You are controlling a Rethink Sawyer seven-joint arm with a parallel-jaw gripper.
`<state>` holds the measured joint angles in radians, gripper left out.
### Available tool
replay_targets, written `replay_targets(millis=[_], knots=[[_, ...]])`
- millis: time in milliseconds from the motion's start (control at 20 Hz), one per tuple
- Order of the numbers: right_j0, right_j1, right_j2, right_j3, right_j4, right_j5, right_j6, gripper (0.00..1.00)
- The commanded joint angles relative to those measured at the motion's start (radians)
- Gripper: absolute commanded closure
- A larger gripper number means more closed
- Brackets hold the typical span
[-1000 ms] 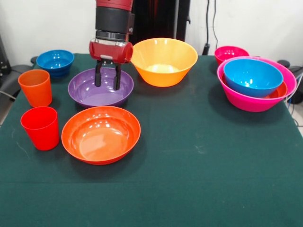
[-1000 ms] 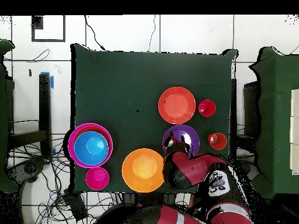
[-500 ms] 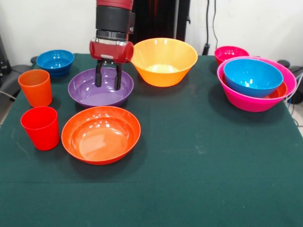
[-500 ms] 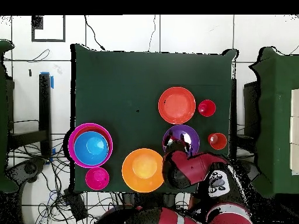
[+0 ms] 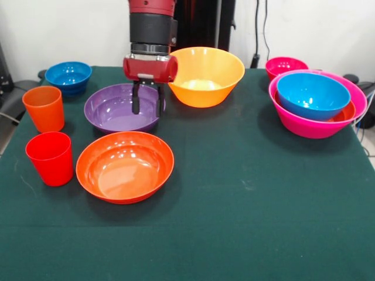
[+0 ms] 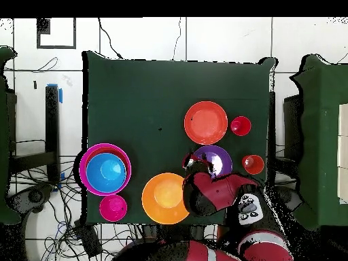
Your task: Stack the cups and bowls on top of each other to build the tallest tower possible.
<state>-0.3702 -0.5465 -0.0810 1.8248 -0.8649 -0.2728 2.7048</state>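
The tool (image 5: 147, 106) hangs over the right side of the purple bowl (image 5: 114, 109), its two fingers parted with nothing between them; the right finger stands at the bowl's right rim. On the green counter (image 5: 246, 193) the yellow-orange bowl (image 5: 205, 76) sits just right of the tool. The tower (image 5: 316, 120), a large pink bowl holding a red-orange bowl and a blue bowl (image 5: 312, 93), stands at the far right, with a small pink-red bowl (image 5: 283, 64) behind it. Near left lie a shallow red-orange bowl (image 5: 125, 167), the red cup (image 5: 50, 158) and the orange cup (image 5: 44, 108); another blue bowl (image 5: 68, 76) sits far left
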Motion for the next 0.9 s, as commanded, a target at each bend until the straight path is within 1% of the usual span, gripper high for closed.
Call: replay_targets(millis=[50,350,450,500,750,900], knots=[[-0.012,0.055,0.166,0.05,-0.004,0.02,0.054,0.0],[-0.012,0.071,0.164,0.042,-0.002,-0.001,0.051,0.0],[-0.001,0.103,0.141,0.012,0.011,-0.017,0.045,0.0],[0.012,0.125,0.117,-0.006,0.027,-0.035,0.043,0.0],[0.022,0.17,0.073,-0.038,0.053,-0.054,0.034,0.0],[0.034,0.181,0.042,-0.041,0.075,-0.066,0.031,0.0]])
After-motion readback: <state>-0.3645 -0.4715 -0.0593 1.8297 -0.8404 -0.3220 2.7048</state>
